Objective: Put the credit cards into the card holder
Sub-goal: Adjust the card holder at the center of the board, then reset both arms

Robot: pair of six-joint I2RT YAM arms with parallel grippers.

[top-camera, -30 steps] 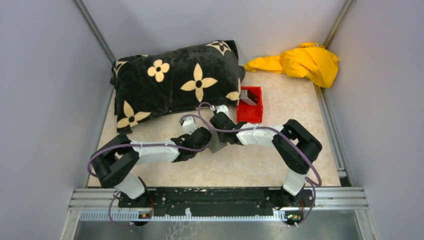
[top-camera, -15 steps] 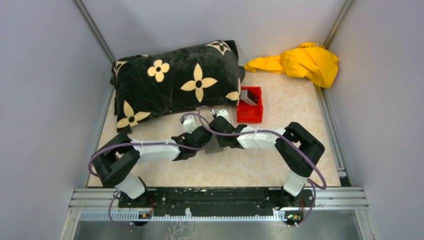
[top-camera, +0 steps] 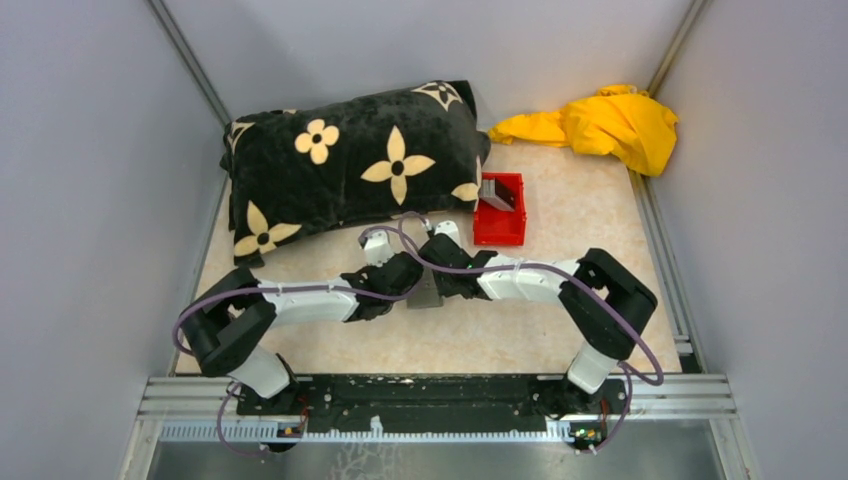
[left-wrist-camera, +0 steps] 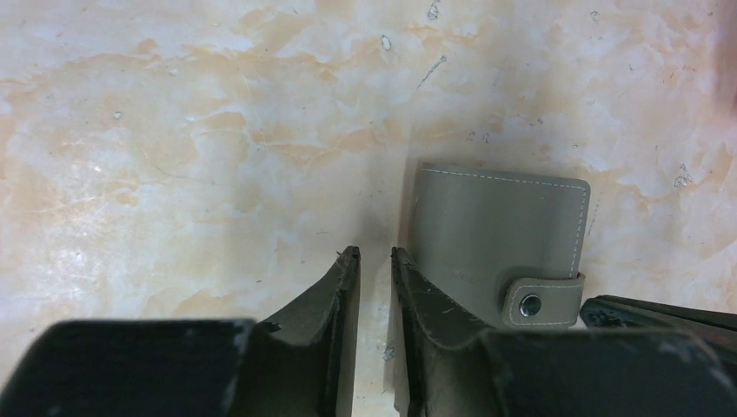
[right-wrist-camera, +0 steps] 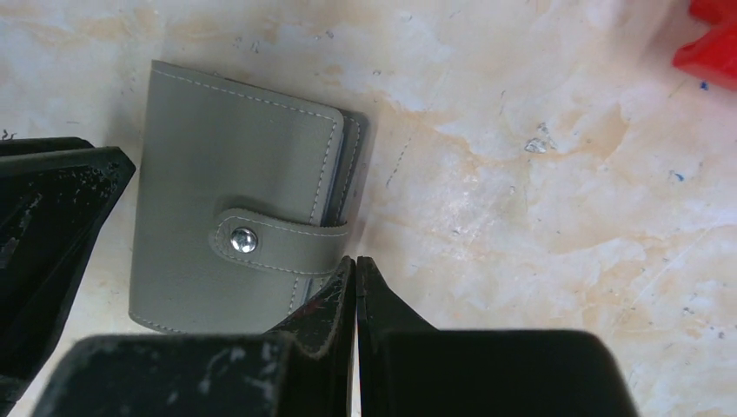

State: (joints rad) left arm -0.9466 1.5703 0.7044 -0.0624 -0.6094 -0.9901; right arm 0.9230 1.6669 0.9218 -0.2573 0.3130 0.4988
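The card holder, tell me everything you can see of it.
The card holder is a small grey-green wallet of leather-look material with pale stitching round its edges. It is closed, with a strap across its opening edge fastened by a metal snap. It lies flat on the marbled table, between the two grippers. The right gripper, shut, has its tips at the strap's end. The left gripper, slightly open, sits at the opposite edge. Whether either presses it is unclear.

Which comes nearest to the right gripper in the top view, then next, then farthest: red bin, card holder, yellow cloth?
1. card holder, mid-table, right at the fingertips of the right gripper.
2. red bin, just beyond it, toward the back.
3. yellow cloth, far back-right corner.
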